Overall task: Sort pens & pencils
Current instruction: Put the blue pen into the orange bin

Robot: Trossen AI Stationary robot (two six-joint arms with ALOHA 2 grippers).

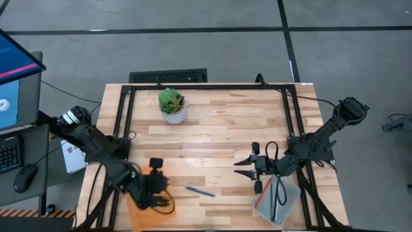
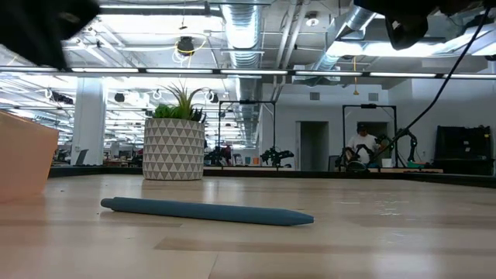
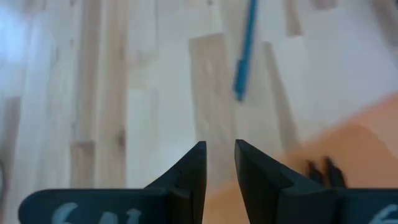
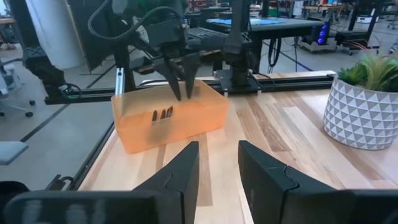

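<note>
Step in hand looks like the gap between a drop-off and the next pick. Left end effector (image 1: 153, 188) hangs over the orange bin (image 1: 138, 216) at the near left edge of the bench (image 1: 219, 129); fingers a narrow gap apart, nothing between them. In the right wrist view that same end effector (image 4: 180, 79) points down over the bin, where a few dark pens (image 4: 163, 114) lie on the floor.

Just right of the bin the blue pen (image 1: 200, 191) lies flat on bare wood, well clear of both arms. Probably the next target: the left arm would need to swing toward it, open wider, come down across the barrel and close at mid-length, since a slim round stick can roll.

Right end effector (image 1: 248, 166) sits partly open and empty, above the bench just beside the grey tray (image 1: 286, 205). Tray holds an orange pencil (image 1: 263, 193) and a dark stick, hard to tell what it is.

Materials: bin is translucent orange plastic, thin-walled, rectangular. Pen is matte, tapered at one end. Bench is pale butcher-block planks in a black metal frame. Farther back, a spiky green plant (image 1: 171, 99) in a white patterned pot.
</note>
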